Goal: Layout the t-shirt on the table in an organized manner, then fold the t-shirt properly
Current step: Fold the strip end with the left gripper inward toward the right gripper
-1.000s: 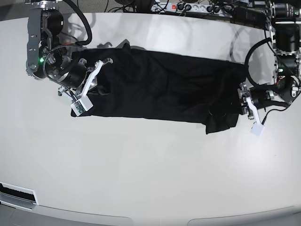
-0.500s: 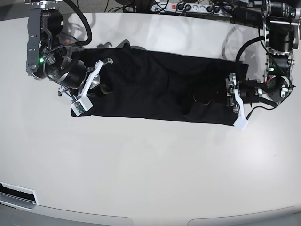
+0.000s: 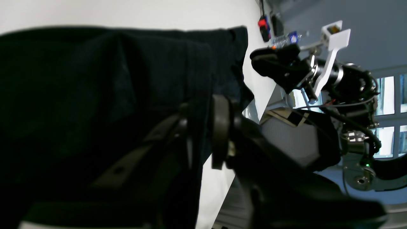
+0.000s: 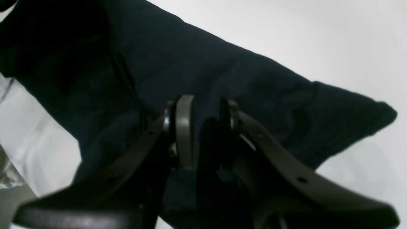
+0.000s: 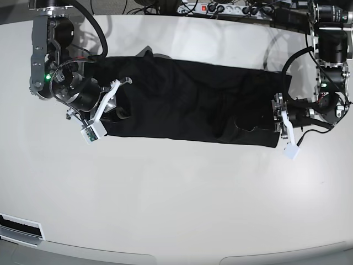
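Note:
The black t-shirt [image 5: 187,105] lies as a long flat strip across the far half of the white table [image 5: 176,193]. My left gripper [image 5: 276,118] is at the strip's right end. In the left wrist view, the left gripper [image 3: 203,140] has its jaws closing on a fold of the t-shirt [image 3: 95,95]. My right gripper [image 5: 118,107] is at the strip's left end. In the right wrist view, the right gripper [image 4: 206,117] has its fingers part open above the t-shirt [image 4: 254,89], with bare table [image 4: 318,38] beyond it.
A power strip and cables [image 5: 220,8] run along the table's back edge. The other arm [image 3: 318,73] shows in the left wrist view past the shirt's far end. A dark slot [image 5: 19,226] sits at the front left edge.
The left gripper moved inward onto the shirt's right end, opened, and is now closing on it. The loose corner that stuck out there now lies in line. The right arm shifted slightly down and left.

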Robot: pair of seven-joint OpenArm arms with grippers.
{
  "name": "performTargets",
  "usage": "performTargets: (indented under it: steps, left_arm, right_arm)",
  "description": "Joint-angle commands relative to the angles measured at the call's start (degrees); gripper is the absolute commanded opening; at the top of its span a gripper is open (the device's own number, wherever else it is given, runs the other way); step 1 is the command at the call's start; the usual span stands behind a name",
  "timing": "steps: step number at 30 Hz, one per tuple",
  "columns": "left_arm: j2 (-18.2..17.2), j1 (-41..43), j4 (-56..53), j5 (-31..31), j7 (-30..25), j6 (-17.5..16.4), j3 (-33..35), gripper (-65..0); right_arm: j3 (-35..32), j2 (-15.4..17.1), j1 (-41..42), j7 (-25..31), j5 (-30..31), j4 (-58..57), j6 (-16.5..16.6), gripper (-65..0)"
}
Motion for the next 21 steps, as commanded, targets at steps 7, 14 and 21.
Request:
performTargets:
  steps: [7, 14, 21]
  left_arm:
    - [-3.6, -1.7, 4.0, -1.4, -7.0, -0.4, -10.4, -65.0]
    - [-8.5, -0.2, 4.7, 3.1, -7.8, -0.4, -18.5, -65.0]
    - [-11.9, 4.4, 4.8, 7.5, -8.7, -0.4, -11.3, -65.0]
  right_arm:
    - [0.2, 0.2, 0.6, 0.3, 1.1, 1.0, 0.3, -48.2]
    - [0.2, 0.2, 0.4, 0.2, 1.3, 1.0, 0.3, -48.2]
    - [0.2, 0.0, 0.5, 0.2, 3.9, 1.0, 0.3, -48.2]
